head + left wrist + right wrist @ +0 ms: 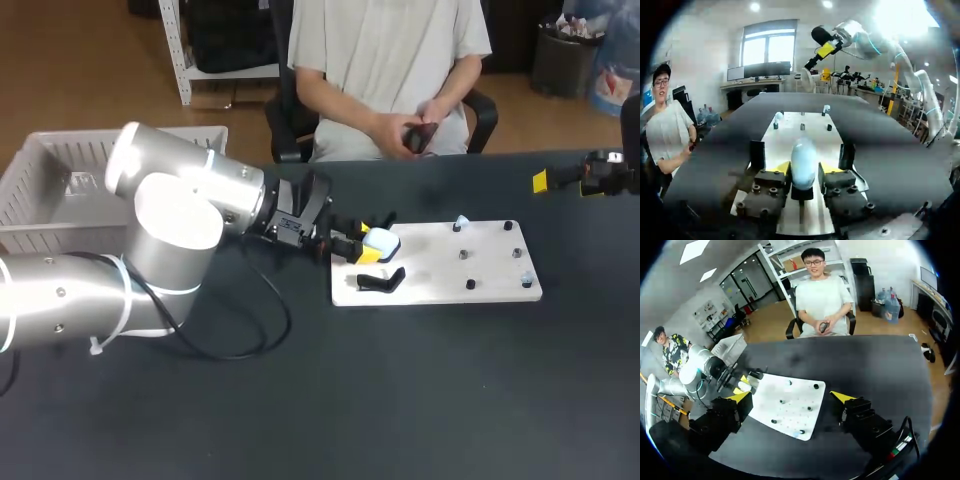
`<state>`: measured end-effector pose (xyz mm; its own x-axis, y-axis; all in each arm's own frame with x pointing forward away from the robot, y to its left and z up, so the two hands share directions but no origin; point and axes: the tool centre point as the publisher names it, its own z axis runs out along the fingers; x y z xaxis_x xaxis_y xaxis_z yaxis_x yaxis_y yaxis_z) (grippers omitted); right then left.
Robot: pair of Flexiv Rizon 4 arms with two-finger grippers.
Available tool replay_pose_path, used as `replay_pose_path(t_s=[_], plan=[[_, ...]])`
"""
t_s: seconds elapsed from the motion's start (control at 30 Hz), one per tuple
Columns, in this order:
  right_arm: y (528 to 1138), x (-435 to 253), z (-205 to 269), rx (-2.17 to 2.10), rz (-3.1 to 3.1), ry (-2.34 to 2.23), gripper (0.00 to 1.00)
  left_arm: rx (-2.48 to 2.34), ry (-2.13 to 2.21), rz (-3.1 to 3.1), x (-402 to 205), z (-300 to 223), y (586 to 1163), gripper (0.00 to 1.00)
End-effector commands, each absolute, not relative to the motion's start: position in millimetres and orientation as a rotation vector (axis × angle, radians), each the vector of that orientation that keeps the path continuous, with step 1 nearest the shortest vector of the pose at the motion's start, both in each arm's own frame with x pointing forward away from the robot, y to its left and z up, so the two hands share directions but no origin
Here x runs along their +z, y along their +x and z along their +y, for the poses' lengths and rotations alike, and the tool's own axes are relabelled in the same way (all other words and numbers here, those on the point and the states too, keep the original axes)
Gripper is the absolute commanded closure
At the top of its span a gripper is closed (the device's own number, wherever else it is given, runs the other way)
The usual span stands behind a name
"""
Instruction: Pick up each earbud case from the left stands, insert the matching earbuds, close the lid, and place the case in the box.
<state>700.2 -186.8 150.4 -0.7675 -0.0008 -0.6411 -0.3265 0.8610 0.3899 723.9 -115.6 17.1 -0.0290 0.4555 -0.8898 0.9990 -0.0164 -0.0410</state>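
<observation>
Firstly, left gripper (804, 170): clenched on the earbud case (804, 157), one yellow tip pressed against each side.
Earbud case: pale blue, rounded, lid down; it stands upright between the fingers on a small dark mount at the near end of the white board (440, 270).
Left arm: comes in from the left side of the head view and stretches low across the table (400, 400) to the board's left end.
Black stand (382, 281): just beside the held case on the same end of the board, with nothing on it.
Earbuds: one (461, 222) sits at the board's far edge, another (526, 280) near its right-hand corner; both are pale and perch on small posts, well apart from the case.
Pegs (465, 255): small dark studs dotted over the middle of the board.
Right gripper (790, 397): released, fingers spread wide, hanging high over the right part of the table, well apart from the board.
Box (40, 190): a white slatted crate at the table's far left, behind the left arm.
</observation>
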Motion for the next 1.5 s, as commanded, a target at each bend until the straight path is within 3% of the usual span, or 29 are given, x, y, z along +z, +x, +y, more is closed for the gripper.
replay_pose_path(t_s=[0.03,0.4,1.03,1.5], plan=[[700.6,150.0,-186.8,0.648,2.373,-0.237,0.00,-0.993,1.549,1.556,15.4,-116.4,724.8,0.97],[700.6,150.0,-186.8,0.648,2.373,-0.237,0.00,-0.965,1.515,1.500,29.2,-106.0,724.8,1.00],[700.6,150.0,-186.8,0.648,2.373,-0.237,0.00,-1.020,1.291,1.392,120.5,-88.9,698.6,1.00],[700.6,150.0,-186.8,0.648,2.373,-0.237,0.00,-1.028,1.269,1.362,134.6,-78.9,690.4,1.00]])
